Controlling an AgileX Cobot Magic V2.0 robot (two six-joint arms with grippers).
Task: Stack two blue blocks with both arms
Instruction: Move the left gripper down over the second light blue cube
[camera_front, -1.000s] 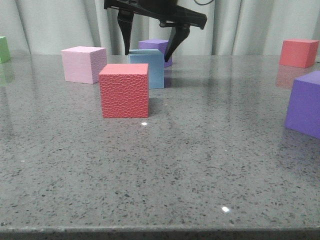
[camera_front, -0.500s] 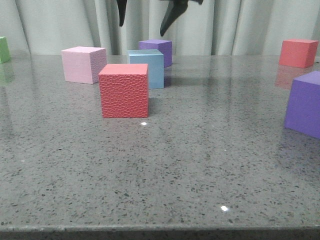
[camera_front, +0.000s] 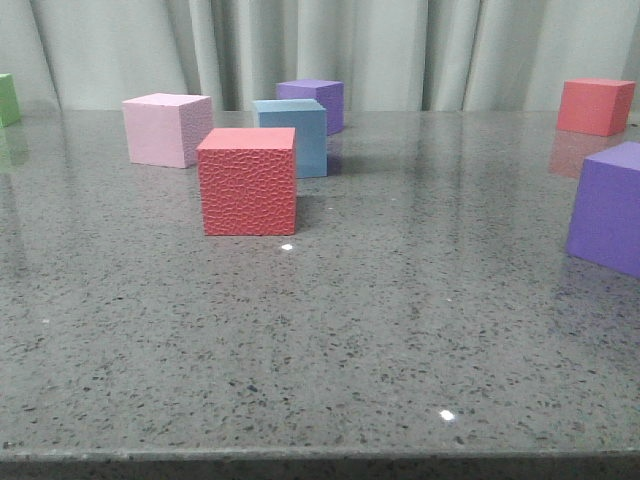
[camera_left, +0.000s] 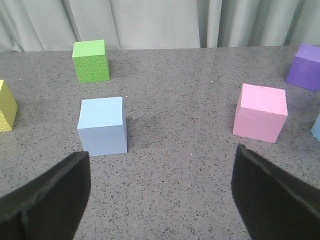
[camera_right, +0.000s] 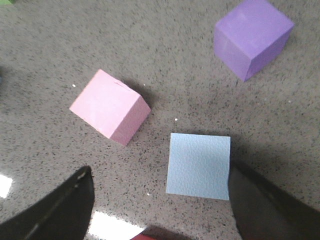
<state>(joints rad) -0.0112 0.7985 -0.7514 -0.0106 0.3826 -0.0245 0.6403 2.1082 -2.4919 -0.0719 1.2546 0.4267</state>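
One pale blue block (camera_front: 297, 137) stands at the back of the table, just behind a red block (camera_front: 248, 180). In the right wrist view it (camera_right: 199, 165) lies below my open right gripper (camera_right: 160, 207), close to one finger (camera_right: 265, 205). The second blue block (camera_left: 102, 125) shows only in the left wrist view, standing alone beyond my open, empty left gripper (camera_left: 161, 197) and nearer one finger (camera_left: 50, 200). Neither gripper shows in the front view. Both blocks rest on the table, apart from each other.
A pink block (camera_front: 167, 128) and a purple block (camera_front: 315, 100) stand near the first blue block. A green block (camera_left: 91, 60) and a yellow block (camera_left: 5, 105) stand near the second. Another red block (camera_front: 597, 105) and purple block (camera_front: 610, 205) are on the right.
The gripper that hung open over the blue block in the front view has risen out of the top of that view. No block has moved.
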